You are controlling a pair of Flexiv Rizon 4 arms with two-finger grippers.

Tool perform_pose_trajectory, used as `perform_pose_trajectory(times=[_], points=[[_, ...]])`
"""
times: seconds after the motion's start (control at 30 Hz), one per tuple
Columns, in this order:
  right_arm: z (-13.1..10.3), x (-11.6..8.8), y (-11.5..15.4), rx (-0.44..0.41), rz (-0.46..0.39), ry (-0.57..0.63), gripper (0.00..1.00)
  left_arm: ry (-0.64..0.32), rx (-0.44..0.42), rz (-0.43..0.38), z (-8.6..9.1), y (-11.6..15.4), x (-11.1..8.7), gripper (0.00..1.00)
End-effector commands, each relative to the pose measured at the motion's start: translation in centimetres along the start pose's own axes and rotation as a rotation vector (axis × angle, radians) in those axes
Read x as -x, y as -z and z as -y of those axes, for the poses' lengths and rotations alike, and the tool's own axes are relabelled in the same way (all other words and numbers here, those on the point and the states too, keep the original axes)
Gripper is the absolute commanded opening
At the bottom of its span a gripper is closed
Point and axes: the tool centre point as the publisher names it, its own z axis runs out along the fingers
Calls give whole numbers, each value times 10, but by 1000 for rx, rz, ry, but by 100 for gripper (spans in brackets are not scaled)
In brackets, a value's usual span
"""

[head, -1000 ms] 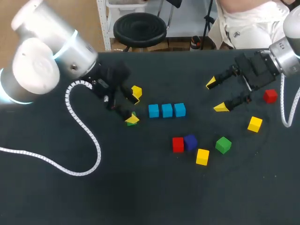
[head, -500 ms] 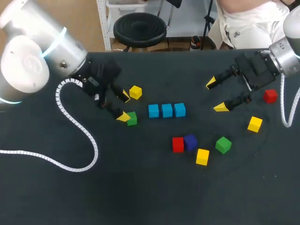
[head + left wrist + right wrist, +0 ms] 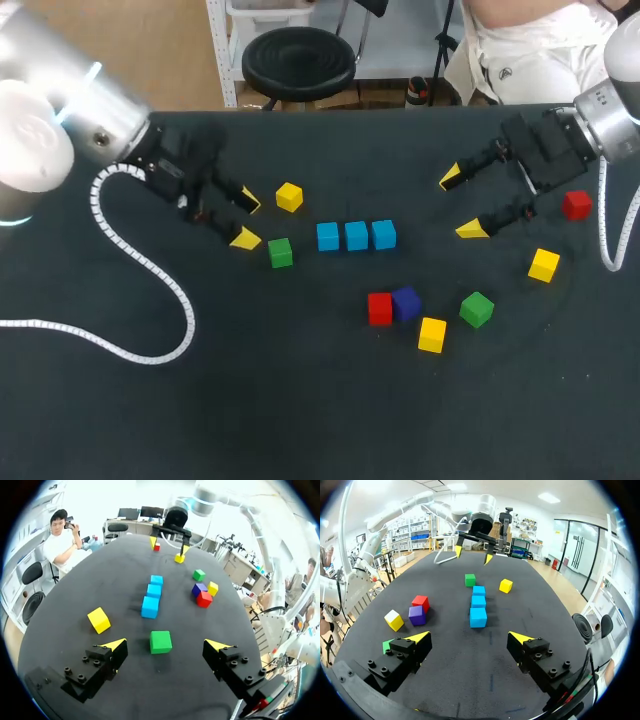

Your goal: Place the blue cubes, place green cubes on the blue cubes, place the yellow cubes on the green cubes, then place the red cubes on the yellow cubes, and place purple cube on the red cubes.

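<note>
Three blue cubes [image 3: 356, 236] lie in a row mid-table. A green cube [image 3: 280, 252] sits on the table just left of the row, and a yellow cube [image 3: 289, 196] lies behind it. My left gripper [image 3: 246, 219] is open a short way left of that green cube [image 3: 161, 642], which lies just ahead of its fingers. My right gripper [image 3: 460, 203] hangs open at the right and holds nothing. Nearer the front lie a red cube [image 3: 379, 308] touching the purple cube [image 3: 406, 302], a yellow cube [image 3: 432, 334] and a second green cube [image 3: 477, 309].
Another yellow cube [image 3: 544, 265] and a red cube [image 3: 575, 205] lie at the far right, under and beside my right arm. The left arm's white cable [image 3: 150, 290] loops across the left of the table.
My left arm has drawn back to the left, away from the green cube, which stays on the table beside the blue row. The right arm has not moved.
</note>
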Motion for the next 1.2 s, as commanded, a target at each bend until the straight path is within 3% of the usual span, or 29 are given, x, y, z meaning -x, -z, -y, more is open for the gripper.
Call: perform_pose_trajectory(times=[0.03, 0.3, 0.77, 1.03, 1.2], points=[[0, 0, 0, -1, 1, 1, 100, -20, -27, 1, -18, -3, 11, 100], [0, 0, 0, -1, 1, 1, 100, -68, 23, -50, -31, -6, 36, 100], [0, 0, 0, -1, 1, 1, 100, -72, 34, -59, -32, -6, 37, 100], [-33, 1, 28, 28, -54, -3, 100, -72, 34, -59, -32, -6, 37, 100], [-56, 3, 29, 103, -70, 54, 100, -72, 34, -59, -32, -6, 37, 100]])
